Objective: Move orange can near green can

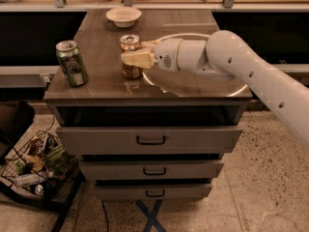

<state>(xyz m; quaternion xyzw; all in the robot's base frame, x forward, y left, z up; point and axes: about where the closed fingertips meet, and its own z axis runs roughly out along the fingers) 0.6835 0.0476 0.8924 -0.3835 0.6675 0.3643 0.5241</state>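
**Operator:** Where is the orange can?

**Spotter:** Your orange can [129, 44] is over the cabinet [101, 87] top, to the right of the green can [71, 63] as the camera sees it. It is near the green can but apart from it, with bare top between the two. I can't tell you whether its base rests on the top or hangs just above it.

**Operator:** And the gripper?

**Spotter:** Your gripper [134, 52] is at the orange can, right of the green can and at about its height. Its fingers are clamped on the can's body. One pale finger [137, 58] crosses the front of the can at mid-height, and the other shows behind it near the rim. The white arm [241, 66] runs off from there, away from the green can, to the right edge of the view.

**Operator:** Any writing?

**Spotter:** None you can read. The orange can shows orange-brown and gold, with the finger lying over its middle. The green can has a pale patch on shiny green, but its letters are too blurred to make out.

**Operator:** Which way does the orange can point?

**Spotter:** It is upright: long axis vertical, silver top up, the same as the green can. I can't make out which way the tab faces.

**Operator:** What else is around?

**Spotter:** A white bowl [123, 16] sits beyond the green can and to its right, at the far edge of the top. Three drawers [150, 140] lie below the green can. A wire basket [38, 170] of clutter stands on the floor beneath it, to the left.
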